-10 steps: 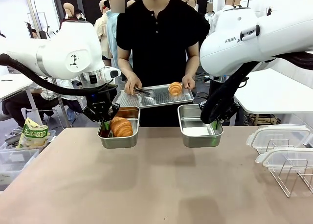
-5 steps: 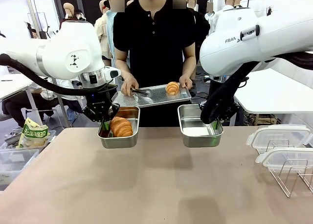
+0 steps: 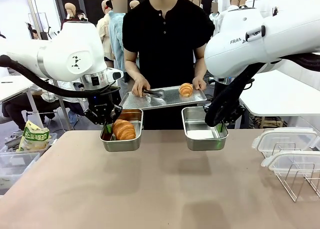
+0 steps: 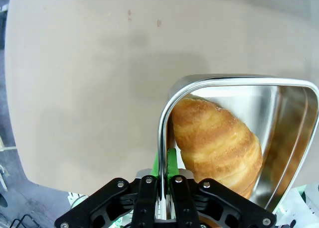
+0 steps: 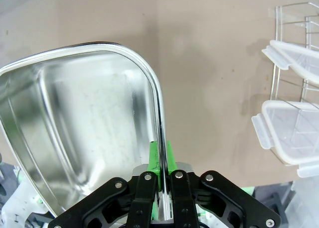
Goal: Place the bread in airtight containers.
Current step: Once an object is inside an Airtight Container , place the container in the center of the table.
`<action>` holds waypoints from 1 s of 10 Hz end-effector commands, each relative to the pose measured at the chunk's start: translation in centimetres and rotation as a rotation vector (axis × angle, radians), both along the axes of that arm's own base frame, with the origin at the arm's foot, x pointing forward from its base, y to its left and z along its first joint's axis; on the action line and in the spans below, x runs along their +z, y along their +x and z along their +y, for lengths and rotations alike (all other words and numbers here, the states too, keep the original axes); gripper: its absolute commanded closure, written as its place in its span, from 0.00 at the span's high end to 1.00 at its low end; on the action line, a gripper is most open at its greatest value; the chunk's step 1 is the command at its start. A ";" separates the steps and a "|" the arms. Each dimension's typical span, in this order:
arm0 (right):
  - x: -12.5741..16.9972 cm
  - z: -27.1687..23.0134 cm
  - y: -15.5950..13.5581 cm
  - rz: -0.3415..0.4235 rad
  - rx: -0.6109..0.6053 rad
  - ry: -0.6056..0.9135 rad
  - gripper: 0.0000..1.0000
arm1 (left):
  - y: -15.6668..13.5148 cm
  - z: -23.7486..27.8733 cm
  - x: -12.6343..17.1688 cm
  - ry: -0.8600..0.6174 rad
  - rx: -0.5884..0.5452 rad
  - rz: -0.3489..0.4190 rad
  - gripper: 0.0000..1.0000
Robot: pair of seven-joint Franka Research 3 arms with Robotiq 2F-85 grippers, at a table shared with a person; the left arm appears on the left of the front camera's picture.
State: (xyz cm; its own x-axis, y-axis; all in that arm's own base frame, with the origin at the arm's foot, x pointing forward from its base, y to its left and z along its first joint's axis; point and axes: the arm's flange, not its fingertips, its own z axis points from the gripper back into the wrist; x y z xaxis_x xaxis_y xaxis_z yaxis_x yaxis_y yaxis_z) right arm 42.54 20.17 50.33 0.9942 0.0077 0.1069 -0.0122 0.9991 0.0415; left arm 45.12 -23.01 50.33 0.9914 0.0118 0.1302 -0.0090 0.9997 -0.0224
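Note:
My left gripper (image 3: 106,129) is shut on the wall of the left steel container (image 3: 121,143), holding it above the table; a golden croissant (image 3: 124,130) lies inside. The left wrist view shows that croissant (image 4: 219,142) against the container rim (image 4: 166,119), with my left gripper (image 4: 163,163) pinching the rim. My right gripper (image 3: 219,127) is shut on the wall of the right steel container (image 3: 202,140), which holds nothing. In the right wrist view my right gripper (image 5: 160,158) clamps the rim of that container (image 5: 79,133). The second croissant (image 3: 186,89) sits on a flat perforated tray (image 3: 162,98) held by the person.
The person stands at the far side, both hands on the tray, with tongs (image 3: 152,93) lying on it. Two clear lids (image 3: 285,139) rest in a wire rack (image 3: 295,181) at the right; the right wrist view has those lids (image 5: 294,133) too. A snack bag (image 3: 34,137) sits left of the table.
The person has shifted the tray with its croissant to the right and slightly higher. Both arms and their containers have stayed still.

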 end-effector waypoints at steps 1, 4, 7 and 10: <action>0.3 0.0 -0.1 -0.012 -0.001 0.004 0.00 | 0.0 0.1 0.3 0.009 0.012 -0.011 0.00; 0.3 0.0 -0.1 -0.012 -0.001 0.004 0.00 | 0.0 0.1 0.3 0.009 0.012 -0.011 0.00; 0.3 0.0 -0.1 -0.012 -0.001 0.004 0.00 | 1.0 -0.3 -2.8 -0.020 -0.012 0.029 0.00; 0.3 0.0 -0.1 -0.012 -0.001 0.004 0.00 | 1.9 -0.4 -8.3 -0.040 -0.017 0.045 0.00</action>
State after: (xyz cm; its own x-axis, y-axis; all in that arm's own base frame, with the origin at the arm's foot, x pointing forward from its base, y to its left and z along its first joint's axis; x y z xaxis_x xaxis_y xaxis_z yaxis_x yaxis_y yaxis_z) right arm 42.53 20.18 50.36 0.9942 0.0078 0.1077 -0.0124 0.9991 0.0416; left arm 46.79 -23.62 42.91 0.9969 0.0037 0.0787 -0.0013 0.9995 -0.0301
